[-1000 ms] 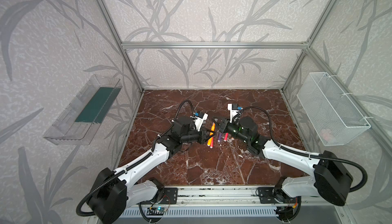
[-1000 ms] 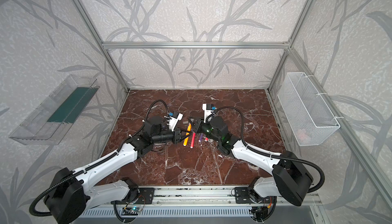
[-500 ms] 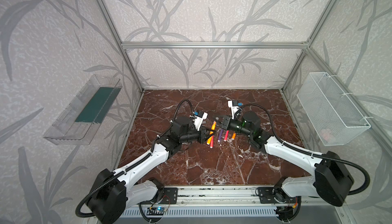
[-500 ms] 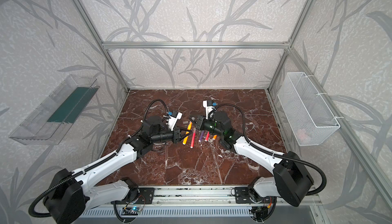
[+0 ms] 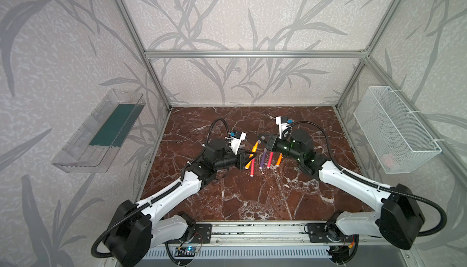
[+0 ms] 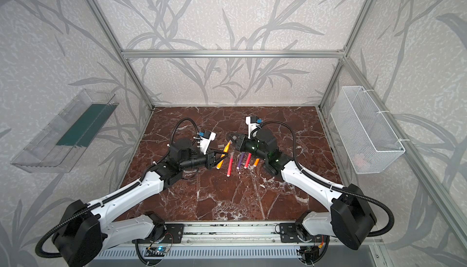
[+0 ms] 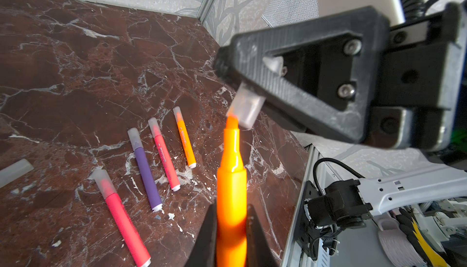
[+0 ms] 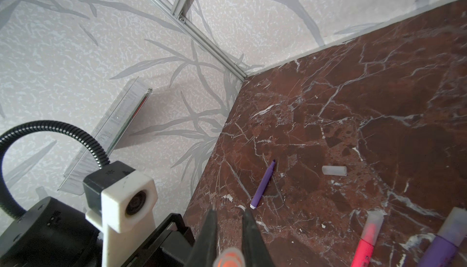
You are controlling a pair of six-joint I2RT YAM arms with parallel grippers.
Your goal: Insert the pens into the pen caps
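Note:
My left gripper is shut on an uncapped orange pen, held off the marble and seen in both top views. Its tip meets the mouth of a translucent pen cap. My right gripper is shut on that cap. Lying in a row on the table are capped pens: pink, purple, pink and orange. An uncapped purple pen and a loose pen cap lie apart near the left arm.
A white wire basket hangs on the right wall and a clear plastic tray on the left wall. The marble table ends at an aluminium rail in front. Both arms meet near the table's middle.
My right gripper has lifted away from the row of pens with the cap and now faces the orange pen's tip. The left gripper has hardly moved.

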